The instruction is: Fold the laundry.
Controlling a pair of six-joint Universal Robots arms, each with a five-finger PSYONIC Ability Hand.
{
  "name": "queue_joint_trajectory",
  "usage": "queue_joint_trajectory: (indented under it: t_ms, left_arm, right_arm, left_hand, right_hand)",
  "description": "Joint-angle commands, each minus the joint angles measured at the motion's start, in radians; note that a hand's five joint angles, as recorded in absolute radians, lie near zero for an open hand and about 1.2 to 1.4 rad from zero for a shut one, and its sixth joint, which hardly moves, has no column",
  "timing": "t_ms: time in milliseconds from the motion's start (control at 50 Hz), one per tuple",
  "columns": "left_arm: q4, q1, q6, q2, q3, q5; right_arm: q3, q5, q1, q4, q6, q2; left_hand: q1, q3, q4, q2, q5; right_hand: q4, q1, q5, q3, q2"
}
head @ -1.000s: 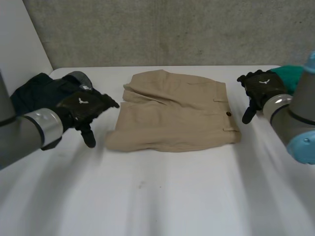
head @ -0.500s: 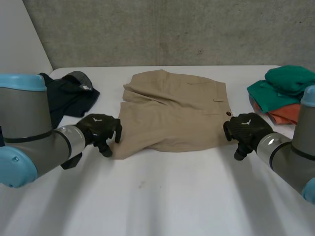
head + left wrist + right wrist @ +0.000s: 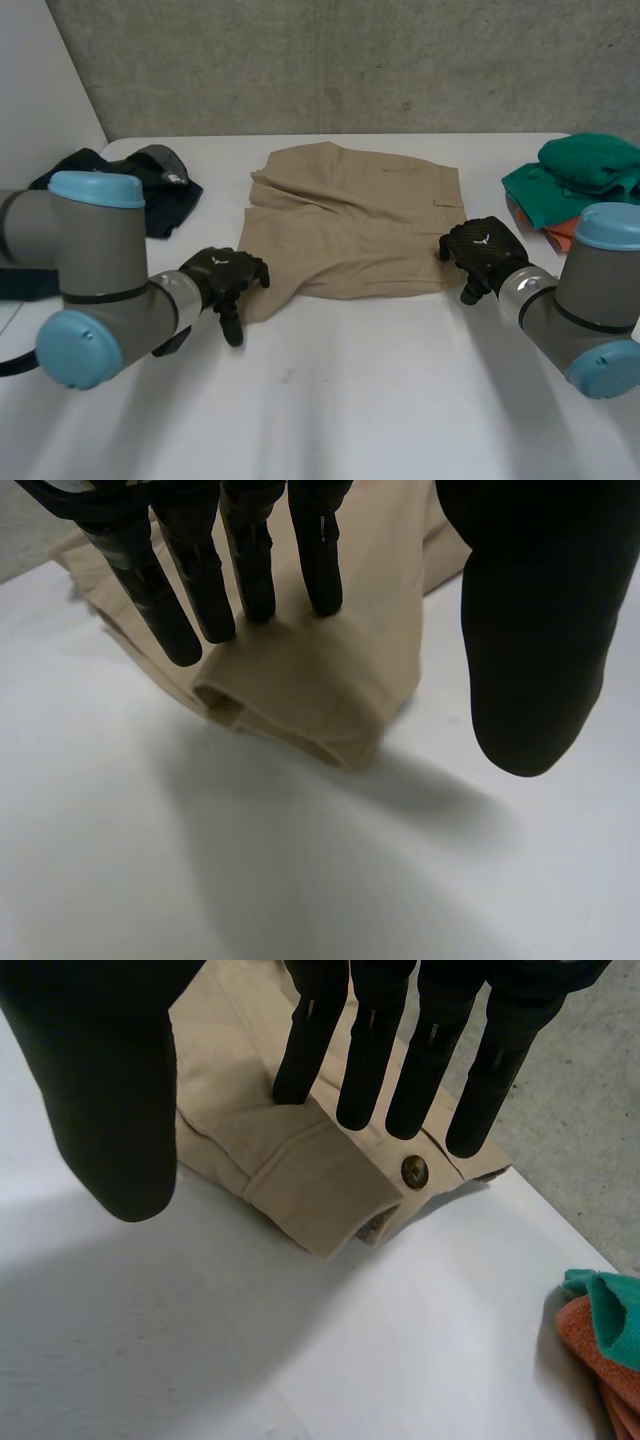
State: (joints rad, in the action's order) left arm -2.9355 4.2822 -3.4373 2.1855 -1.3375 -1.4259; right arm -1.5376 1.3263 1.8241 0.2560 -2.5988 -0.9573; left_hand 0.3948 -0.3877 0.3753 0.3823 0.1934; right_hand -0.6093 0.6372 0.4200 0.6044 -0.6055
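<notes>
1. While the tan shorts lie folded flat in the middle of the white table, the head view has the left hand at their near left corner and the right hand at their near right corner, each arm reaching in from its own side. A dark garment is bunched at the table's far left, well apart from the shorts. A green cloth sits on an orange cloth at the far right.
2. From the left wrist, that hand's fingers are straight and slightly spread, their tips over the rolled hem corner of the shorts; whether they touch it I cannot tell. Its thumb stands wide of them above bare table, so nothing is pinched.
3. From the right wrist, that hand's fingers are straight and spread over the waistband corner, just beside 1 brown button. Its thumb is held wide above the table, gripping nothing.
</notes>
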Motion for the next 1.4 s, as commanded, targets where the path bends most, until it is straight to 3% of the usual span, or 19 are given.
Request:
queue_joint_trajectory:
  t_ms: [20, 60, 120, 140, 160, 200, 220, 240, 440, 600, 620, 680, 740, 820, 920, 1000, 1080, 1280, 1400]
  left_arm:
    - [-0.019, -0.019, -0.011, 0.108, 0.165, -0.108]
    - [-0.013, -0.027, -0.019, 0.134, 0.204, -0.119]
    - [-0.008, -0.038, -0.045, 0.175, 0.251, -0.120]
    - [-0.007, -0.038, -0.060, 0.189, 0.268, -0.125]
    - [-0.007, -0.039, -0.068, 0.195, 0.274, -0.125]
    - [-0.007, -0.038, -0.089, 0.203, 0.284, -0.122]
    - [-0.013, -0.038, -0.101, 0.200, 0.282, -0.119]
    - [-0.014, -0.038, -0.106, 0.198, 0.282, -0.117]
    - [0.021, -0.025, -0.177, 0.013, 0.156, -0.085]
    - [0.347, -0.018, -0.424, -0.210, -0.054, 0.010]
    - [0.425, -0.018, -0.468, -0.243, -0.095, 0.034]
    - [0.551, -0.018, -0.543, -0.294, -0.155, 0.112]
    - [0.611, -0.010, -0.577, -0.309, -0.169, 0.165]
    - [0.586, -0.001, -0.554, -0.300, -0.125, 0.197]
    - [0.477, 0.025, -0.442, -0.238, -0.011, 0.121]
    - [0.425, 0.062, -0.384, -0.185, 0.078, 0.041]
    - [0.412, 0.091, -0.335, -0.141, 0.149, 0.016]
    - [0.408, 0.120, -0.240, -0.044, 0.268, 0.013]
    - [0.409, 0.123, -0.204, -0.032, 0.287, 0.007]
  right_arm:
    - [0.048, 0.002, -0.002, 0.017, 0.012, 0.040]
    - [0.063, 0.004, 0.001, 0.029, 0.016, 0.054]
    - [0.082, 0.008, 0.006, 0.035, 0.014, 0.068]
    - [0.091, 0.010, 0.007, 0.035, 0.011, 0.071]
    - [0.094, 0.011, 0.009, 0.032, 0.011, 0.069]
    - [0.100, 0.017, 0.012, 0.026, 0.011, 0.063]
    - [0.096, 0.020, 0.015, 0.019, 0.009, 0.057]
    - [0.094, 0.022, 0.015, 0.013, 0.009, 0.052]
    - [0.071, 0.007, 0.014, -0.242, 0.029, -0.122]
    - [0.054, -0.018, -0.028, -0.762, 0.288, -0.218]
    - [0.031, -0.021, -0.045, -0.873, 0.360, -0.233]
    - [-0.007, -0.028, -0.074, -0.992, 0.491, -0.259]
    - [-0.016, -0.039, -0.080, -0.960, 0.539, -0.271]
    - [-0.012, -0.042, -0.062, -0.858, 0.464, -0.285]
    - [-0.018, -0.033, -0.023, -0.636, 0.199, -0.313]
    - [-0.074, -0.024, -0.017, -0.516, 0.015, -0.359]
    - [-0.139, -0.024, -0.008, -0.440, -0.096, -0.380]
    - [-0.222, 0.010, 0.092, -0.235, -0.224, -0.327]
    - [-0.211, 0.114, 0.165, -0.071, -0.254, -0.216]
  left_hand:
    - [0.001, -0.008, 0.020, 0.013, 0.028]
    - [0.015, -0.022, 0.035, 0.028, 0.042]
    - [0.156, -0.163, 0.175, 0.168, 0.183]
    - [0.235, -0.242, 0.254, 0.247, 0.262]
    - [0.288, -0.295, 0.307, 0.300, 0.315]
    - [0.651, -0.658, 0.670, 0.663, 0.678]
    - [0.961, -0.968, 0.980, 0.973, 0.987]
    - [1.001, -1.008, 1.021, 1.014, 1.028]
    - [1.001, -1.009, 1.021, 1.014, 1.028]
    - [1.001, -1.009, 1.021, 1.014, 1.028]
    - [1.001, -1.009, 1.021, 1.014, 1.028]
    - [1.001, -1.009, 1.021, 1.014, 1.028]
    - [1.001, -1.009, 1.021, 1.014, 1.028]
    - [1.001, -1.009, 1.021, 1.014, 1.028]
    - [1.001, -1.009, 1.021, 1.014, 1.028]
    - [1.001, -1.009, 1.021, 1.014, 1.028]
    - [1.001, -1.009, 1.021, 1.014, 1.028]
    - [1.001, -1.009, 1.021, 1.014, 1.028]
    - [1.001, -1.009, 1.021, 1.014, 1.028]
  right_hand:
    - [-0.170, 0.142, 0.185, 0.175, -0.174]
    - [-0.234, 0.207, 0.249, 0.239, -0.238]
    - [-0.553, 0.526, 0.568, 0.558, -0.557]
    - [-0.778, 0.751, 0.793, 0.783, -0.782]
    - [-0.787, 0.759, 0.802, 0.792, -0.791]
    - [-0.787, 0.759, 0.802, 0.792, -0.791]
    - [-0.787, 0.759, 0.802, 0.792, -0.791]
    - [-0.787, 0.759, 0.802, 0.792, -0.791]
    - [-0.787, 0.759, 0.802, 0.792, -0.791]
    - [-0.787, 0.759, 0.802, 0.792, -0.791]
    - [-0.787, 0.759, 0.802, 0.792, -0.791]
    - [-0.787, 0.759, 0.802, 0.792, -0.791]
    - [-0.787, 0.759, 0.802, 0.792, -0.791]
    - [-0.787, 0.759, 0.802, 0.792, -0.791]
    - [-0.104, 0.076, 0.118, 0.109, -0.107]
    - [0.111, -0.139, -0.096, -0.106, 0.107]
    - [0.261, -0.289, -0.246, -0.256, 0.257]
    - [0.276, -0.304, -0.261, -0.271, 0.272]
    - [0.273, -0.301, -0.259, -0.268, 0.270]
